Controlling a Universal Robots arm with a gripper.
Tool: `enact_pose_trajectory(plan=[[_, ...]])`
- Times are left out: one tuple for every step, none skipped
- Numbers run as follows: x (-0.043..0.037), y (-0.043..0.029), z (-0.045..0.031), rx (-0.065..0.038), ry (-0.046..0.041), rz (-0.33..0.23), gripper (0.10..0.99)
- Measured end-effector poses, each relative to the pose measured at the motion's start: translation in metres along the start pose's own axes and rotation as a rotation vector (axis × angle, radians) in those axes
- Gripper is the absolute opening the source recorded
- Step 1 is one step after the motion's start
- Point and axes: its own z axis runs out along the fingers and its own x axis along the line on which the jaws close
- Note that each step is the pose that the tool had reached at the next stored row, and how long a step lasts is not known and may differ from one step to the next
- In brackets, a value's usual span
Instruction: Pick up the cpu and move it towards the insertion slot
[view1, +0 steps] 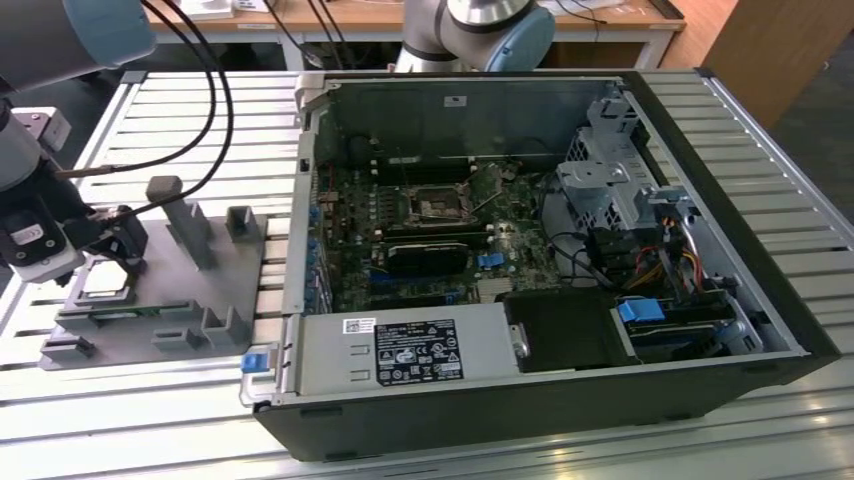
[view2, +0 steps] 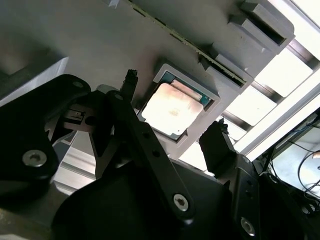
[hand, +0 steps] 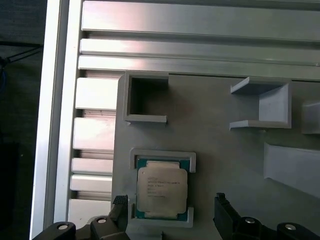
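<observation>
The pincer (hand: 170, 201) sits at the near edge of both wrist views, black and spread wide. Its fingertips (hand: 120, 205) stand one to each side of the cpu (hand: 162, 189), with a gap showing between each tip and the chip. The cpu lies flat, silvery top up, in a shallow square pocket (hand: 162, 156) of the grey fixture (hand: 215, 150), and the pincer holds nothing. Beyond the pocket the fixture carries an open box-shaped holder (hand: 145, 119). The fixture rests on the slatted metal worktop (view1: 147, 430). In the exterior view it lies at that view's left, with upright posts (view1: 187, 225) rising from it. The pincer hangs low over the part of it far from the case, at the end of the arm (view1: 20, 160), beside which black cables (view1: 200, 80) loop. Just beside the fixture, at the exterior view's right of it, lies an open case (view1: 534, 410). The slot (view1: 438, 205) is inside, a dark square in a shiny frame on the green board (view1: 350, 250), with a long black card (view1: 427, 257) near it. Slot and cpu are well apart, with the case wall between them.
</observation>
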Motion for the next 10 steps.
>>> enact_pose_trajectory(plan=[[0.0002, 0.0001, 0.0006, 0.000, 0.0001, 0.000, 0.780], [0.0003, 0.0003, 0.0016, 0.000, -0.0001, 0.001, 0.780], [0.0005, 0.0004, 0.0026, 0.000, -0.0001, 0.002, 0.780], [0.0007, 0.0007, 0.0037, 0.000, 0.0000, 0.003, 0.780], [0.0009, 0.0010, 0.0048, 0.000, -0.0002, 0.004, 0.780], [0.0010, 0.0015, 0.0057, 0.000, -0.0003, 0.006, 0.780], [0.0012, 0.0020, 0.0065, 0.000, -0.0003, 0.008, 0.780], [0.0013, 0.0028, 0.0072, 0.000, -0.0002, 0.010, 0.780], [0.0015, 0.0033, 0.0080, 0.000, -0.0005, 0.011, 0.780], [0.0017, 0.0037, 0.0087, 0.000, -0.0006, 0.012, 0.780]])
